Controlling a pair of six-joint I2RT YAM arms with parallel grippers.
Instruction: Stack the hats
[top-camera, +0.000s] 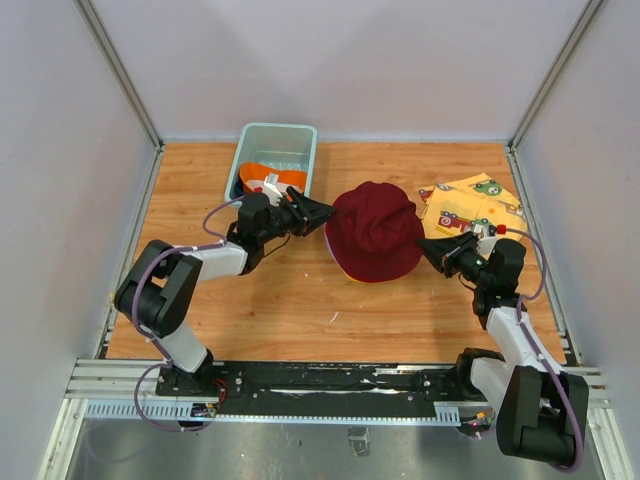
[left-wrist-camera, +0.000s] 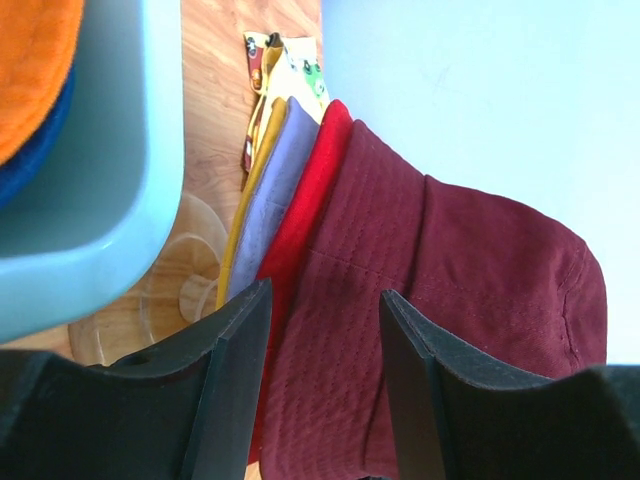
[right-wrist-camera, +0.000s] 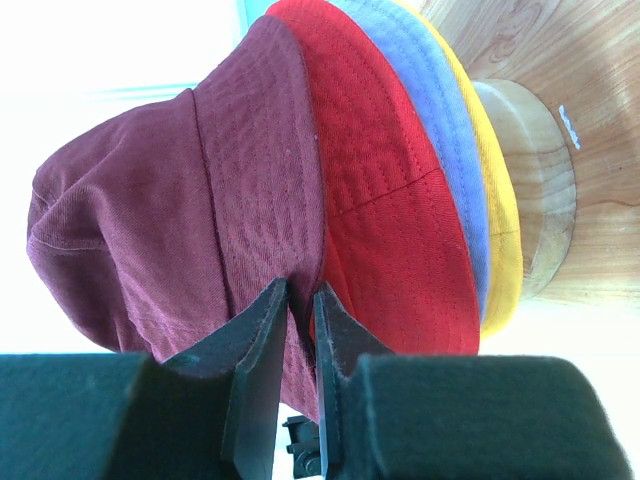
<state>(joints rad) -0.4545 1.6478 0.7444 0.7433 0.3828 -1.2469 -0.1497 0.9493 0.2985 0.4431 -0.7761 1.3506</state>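
Soft maroon fabric bucket hat (top-camera: 373, 232): light, floppy, best held by the brim. Right gripper (right-wrist-camera: 300, 292) pinches the hat's right brim; left gripper (left-wrist-camera: 325, 292) gapes unclenched at its left.

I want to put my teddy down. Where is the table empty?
Bare wood lies in front of the maroon hat, and behind it between the teal tub and car cloth. Crowded middle: the left gripper and right gripper flank the hat.
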